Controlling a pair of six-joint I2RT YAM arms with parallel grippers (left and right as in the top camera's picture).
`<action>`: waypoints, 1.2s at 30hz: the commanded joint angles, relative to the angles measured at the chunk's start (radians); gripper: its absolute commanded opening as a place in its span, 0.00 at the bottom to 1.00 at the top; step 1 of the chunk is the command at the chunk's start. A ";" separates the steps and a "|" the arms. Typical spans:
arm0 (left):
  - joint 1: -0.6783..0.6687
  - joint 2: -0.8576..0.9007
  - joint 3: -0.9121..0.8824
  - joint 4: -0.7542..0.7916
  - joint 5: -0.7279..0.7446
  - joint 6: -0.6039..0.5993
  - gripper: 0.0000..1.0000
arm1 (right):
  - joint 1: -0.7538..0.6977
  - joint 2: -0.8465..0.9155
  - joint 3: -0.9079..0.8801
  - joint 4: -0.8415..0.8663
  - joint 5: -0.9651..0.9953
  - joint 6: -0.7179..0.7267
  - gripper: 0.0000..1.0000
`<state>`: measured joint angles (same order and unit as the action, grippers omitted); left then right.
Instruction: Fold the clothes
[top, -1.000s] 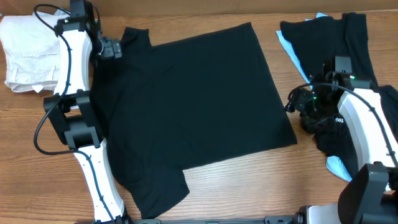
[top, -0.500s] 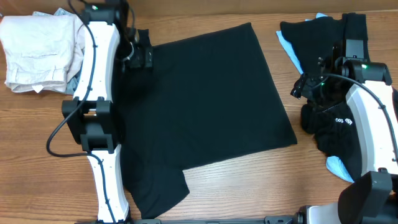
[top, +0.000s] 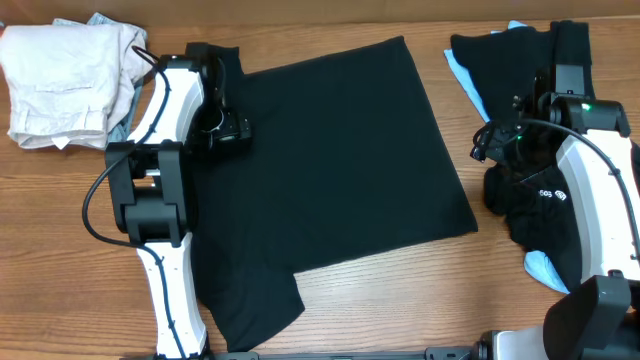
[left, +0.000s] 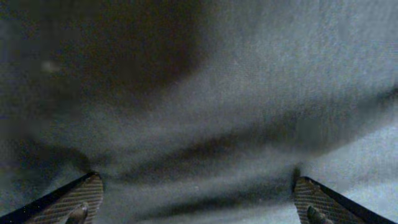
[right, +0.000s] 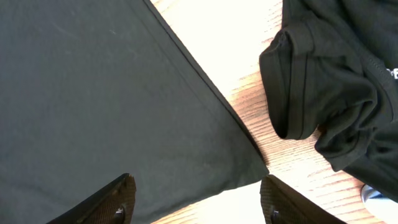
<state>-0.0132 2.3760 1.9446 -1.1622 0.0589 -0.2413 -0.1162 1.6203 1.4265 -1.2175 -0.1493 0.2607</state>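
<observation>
The black T-shirt (top: 330, 170) lies spread flat at the centre of the wooden table (top: 400, 300). One sleeve points toward the near-left edge and the collar end lies at the far left.

The left gripper (top: 228, 130) sits low over the far-left part of the shirt, close to the collar. In the left wrist view its fingers (left: 81, 199) stand wide apart at the lower corners. Dark, lightly rippled shirt fabric (left: 236, 93) fills everything between and beyond them, and nothing is gripped.

The right gripper (top: 490, 145) hangs just off the shirt's right edge. In the right wrist view its fingers (right: 118, 202) are also spread wide and hold nothing. Below them are the shirt's right corner (right: 93, 93) and a strip of bare table (right: 245, 93).

A heap of dark clothes (top: 500, 55) lies on the right side of the table, with light blue cloth (top: 462, 72) showing under it. The right wrist view shows a rolled edge of this heap (right: 336, 81) just beside the shirt corner, not touching it. A bundle of white clothing (top: 50, 85) lies at the far-left corner.
</observation>
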 joint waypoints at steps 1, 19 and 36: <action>0.008 0.023 -0.079 0.099 -0.026 -0.001 1.00 | 0.004 -0.017 0.021 0.000 0.011 -0.003 0.68; 0.053 0.046 -0.131 0.663 -0.161 0.320 1.00 | 0.004 -0.017 0.021 0.022 0.005 0.003 0.68; -0.113 0.036 0.968 -0.327 -0.159 0.317 1.00 | 0.004 -0.023 0.461 -0.266 -0.001 0.016 0.78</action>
<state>-0.0933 2.4374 2.6724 -1.3823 -0.1040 0.0631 -0.1162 1.6196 1.7794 -1.4490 -0.1505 0.2707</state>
